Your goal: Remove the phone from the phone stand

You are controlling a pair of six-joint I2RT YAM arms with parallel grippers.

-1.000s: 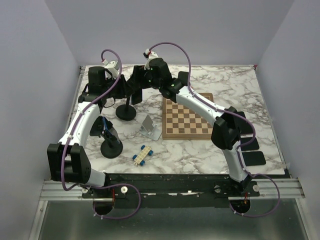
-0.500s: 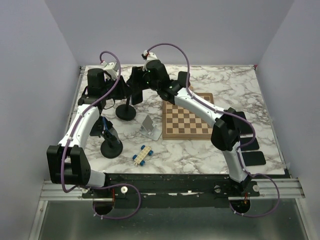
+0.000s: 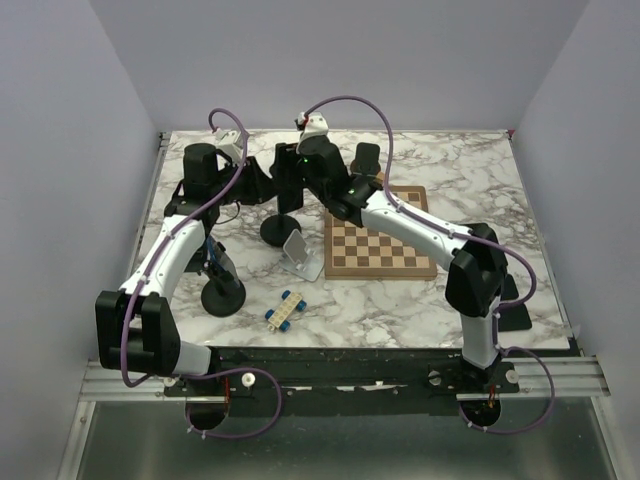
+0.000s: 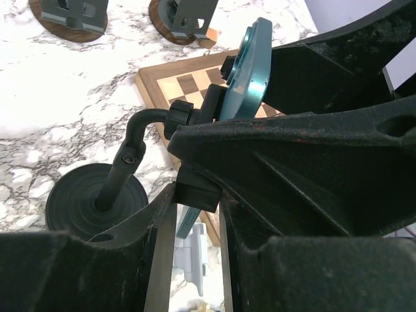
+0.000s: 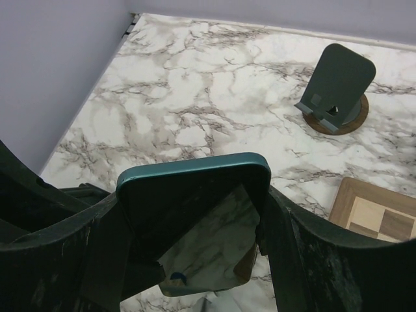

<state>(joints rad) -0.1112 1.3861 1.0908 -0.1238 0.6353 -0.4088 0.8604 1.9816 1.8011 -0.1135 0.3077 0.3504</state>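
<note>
Marble desk (image 3: pixel 450 160) w/ a chessboard (image 3: pixel 378 232) right of centre. Both arms reach to the far-left part, where the phone stand (image 4: pixel 133 146) has its round base (image 3: pixel 277 231) on the desk just left of the board. Right tool (image 5: pixel 195 221) is clamped on the teal phone (image 5: pixel 192 179), one finger on each long edge; the phone is up off the desk, its back against the stand's cradle in the left wrist view, so prob. not free yet. Left tool (image 4: pixel 197 203) is closed tight, seemingly on a black block at the cradle's lower end, i.e. bracing the stand, but the exact contact is partly hidden by the right tool's fingers. Step in hand, I'd judge: pull the phone out while the stand is held. To do it well: left grip firm & motionless so neck and base don't tip or drag. Move the right tool along the cradle's open direction, prob. up and away from the backing, not sideways against any clamp arms. Go slow w/ even squeeze, since the slick case could slip. Mind the small silver stand (image 3: pixel 300 255) just near of the base, and the blue block toy (image 3: pixel 284 309) nearer again, when setting down.
</note>
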